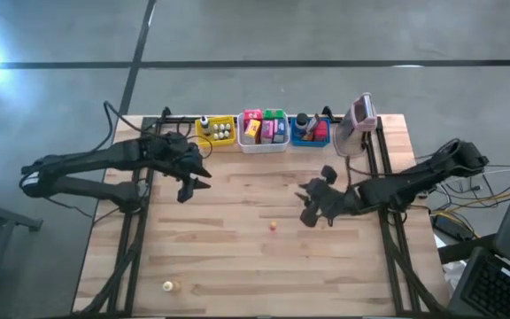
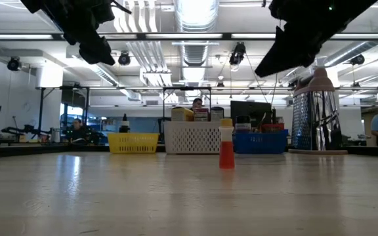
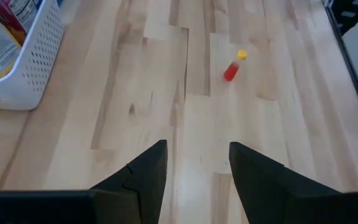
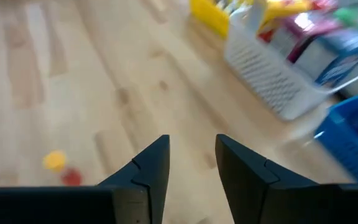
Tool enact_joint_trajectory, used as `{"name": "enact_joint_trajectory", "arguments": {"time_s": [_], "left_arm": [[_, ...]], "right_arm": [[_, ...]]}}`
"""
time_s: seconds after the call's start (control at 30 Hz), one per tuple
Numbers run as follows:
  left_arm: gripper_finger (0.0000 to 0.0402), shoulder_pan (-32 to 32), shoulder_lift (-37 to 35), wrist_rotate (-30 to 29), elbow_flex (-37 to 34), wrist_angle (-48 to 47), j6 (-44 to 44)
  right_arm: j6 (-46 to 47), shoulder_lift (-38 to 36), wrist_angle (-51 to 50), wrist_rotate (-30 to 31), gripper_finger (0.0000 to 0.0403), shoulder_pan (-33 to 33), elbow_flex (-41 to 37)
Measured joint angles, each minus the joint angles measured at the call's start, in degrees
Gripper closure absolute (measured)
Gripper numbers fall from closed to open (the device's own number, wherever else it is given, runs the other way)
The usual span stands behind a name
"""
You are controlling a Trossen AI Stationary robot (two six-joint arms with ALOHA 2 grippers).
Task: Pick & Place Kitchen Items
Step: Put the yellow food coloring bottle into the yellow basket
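On the pale wooden plank tabletop [image 1: 237, 257], a small red bottle with a yellow cap [image 1: 274, 226] stands mid-table, apart from both arms. Left pincer [image 1: 189, 188] and right pincer [image 1: 308, 204] hover above it, spread and empty.

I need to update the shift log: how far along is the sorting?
Mostly done: packets fill the white bin, with more items in the yellow bin and blue bin. Nothing is in hand: the left claw and right claw hover open. Left: the red bottle mid-table and a small pale piece near the front edge.
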Motion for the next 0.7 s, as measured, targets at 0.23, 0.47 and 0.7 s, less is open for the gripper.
{"name": "enact_joint_trajectory", "arguments": {"time_s": [0.23,0.47,0.7], "left_arm": [[0.0223,0.0,1.7,-0.5,0.0,2.8,0.6],[0.0223,0.0,3.0,-1.1,0.0,3.5,0.4],[0.0223,0.0,3.1,-1.1,0.0,5.5,0.3]], "right_arm": [[10.8,4.6,-2.2,-4.6,0.0257,3.9,0.0],[20.6,9.0,-2.4,-4.8,0.0254,9.6,0.0],[31.1,15.0,3.1,-2.5,0.0275,14.7,0.0]]}}
